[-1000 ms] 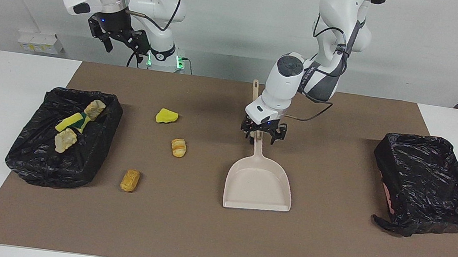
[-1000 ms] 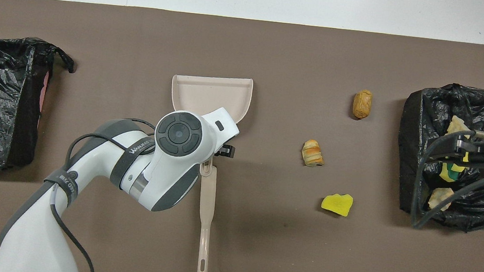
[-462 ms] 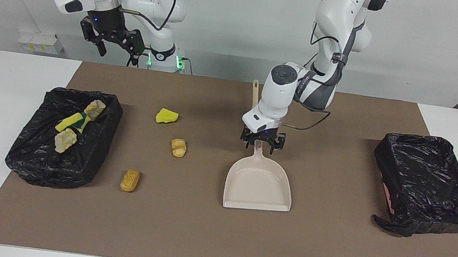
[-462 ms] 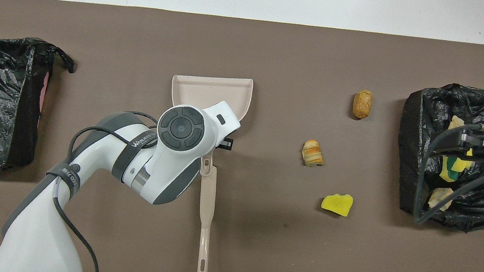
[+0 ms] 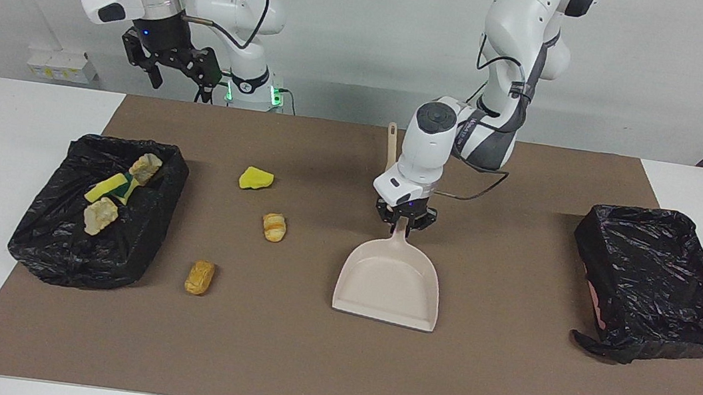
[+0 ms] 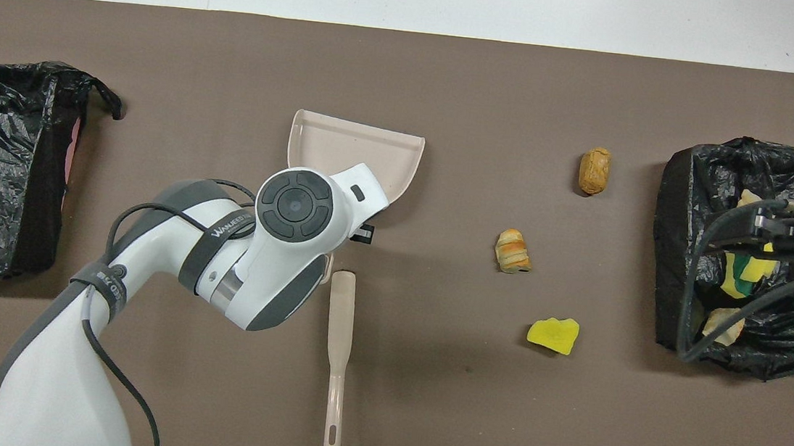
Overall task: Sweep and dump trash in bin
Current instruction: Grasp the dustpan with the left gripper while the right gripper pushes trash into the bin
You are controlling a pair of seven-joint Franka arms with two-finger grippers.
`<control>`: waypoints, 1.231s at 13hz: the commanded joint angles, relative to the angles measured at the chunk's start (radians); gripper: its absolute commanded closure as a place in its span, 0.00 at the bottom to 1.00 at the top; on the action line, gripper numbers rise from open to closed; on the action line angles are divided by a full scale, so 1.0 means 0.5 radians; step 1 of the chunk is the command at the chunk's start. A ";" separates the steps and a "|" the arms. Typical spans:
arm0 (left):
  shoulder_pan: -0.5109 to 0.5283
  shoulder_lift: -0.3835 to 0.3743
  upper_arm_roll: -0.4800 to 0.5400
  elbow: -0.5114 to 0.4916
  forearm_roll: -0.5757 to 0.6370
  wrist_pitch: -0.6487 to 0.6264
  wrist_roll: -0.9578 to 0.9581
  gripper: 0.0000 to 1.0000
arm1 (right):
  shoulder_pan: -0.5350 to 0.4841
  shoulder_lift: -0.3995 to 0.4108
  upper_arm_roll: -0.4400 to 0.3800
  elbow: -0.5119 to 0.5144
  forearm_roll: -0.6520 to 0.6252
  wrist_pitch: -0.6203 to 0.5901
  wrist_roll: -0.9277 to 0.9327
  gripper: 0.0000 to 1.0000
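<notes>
My left gripper [image 5: 405, 222] is shut on the handle of the beige dustpan [image 5: 388, 282], which lies on the mat with its mouth away from the robots. In the overhead view my wrist hides that grip above the dustpan [image 6: 357, 148]. Loose trash lies toward the right arm's end: a yellow sponge piece [image 5: 256, 178], a bread chunk [image 5: 274, 227] and a second bread chunk [image 5: 200, 277]. The black-lined bin [image 5: 49, 254] there holds more scraps. My right gripper [image 5: 180, 71] hangs open and empty high over that bin [image 6: 690, 207].
The beige brush [image 6: 337, 363] lies on the mat nearer to the robots than the dustpan. A second black-lined bin [image 5: 657, 275] stands at the left arm's end. A brown mat [image 5: 304, 366] covers the white table.
My left gripper has shut on the dustpan's handle, and the pan has swung a little toward the right arm's end. My right gripper has hardly moved.
</notes>
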 commanded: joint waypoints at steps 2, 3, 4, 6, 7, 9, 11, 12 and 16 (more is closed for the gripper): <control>0.098 -0.091 0.015 0.110 0.077 -0.175 0.535 1.00 | -0.039 0.019 0.014 0.034 0.050 0.012 -0.055 0.00; 0.128 -0.107 0.030 0.116 0.077 -0.178 0.679 1.00 | -0.039 0.019 0.014 0.034 0.050 0.015 -0.055 0.00; 0.168 -0.149 0.031 0.116 0.077 -0.178 0.869 1.00 | -0.036 0.019 0.014 0.034 0.050 0.015 -0.055 0.00; 0.278 -0.202 0.034 0.110 0.077 -0.193 1.240 1.00 | -0.036 0.019 0.014 0.034 0.050 0.024 -0.055 0.00; 0.358 -0.208 0.031 0.110 0.077 -0.197 1.451 1.00 | -0.039 0.019 0.014 0.034 0.050 0.021 -0.055 0.00; 0.450 -0.202 0.031 0.110 0.074 -0.191 1.857 1.00 | -0.039 0.019 0.014 0.034 0.050 0.024 -0.055 0.00; 0.505 -0.208 0.031 0.089 0.071 -0.197 2.173 1.00 | -0.039 0.019 0.014 0.034 0.050 0.012 -0.055 0.00; 0.564 -0.208 0.031 0.082 0.071 -0.209 2.384 1.00 | -0.042 0.019 0.014 0.034 0.050 0.012 -0.055 0.00; 0.680 -0.245 0.031 0.015 0.071 -0.264 2.922 1.00 | -0.029 0.010 0.017 0.013 0.050 0.009 -0.055 0.00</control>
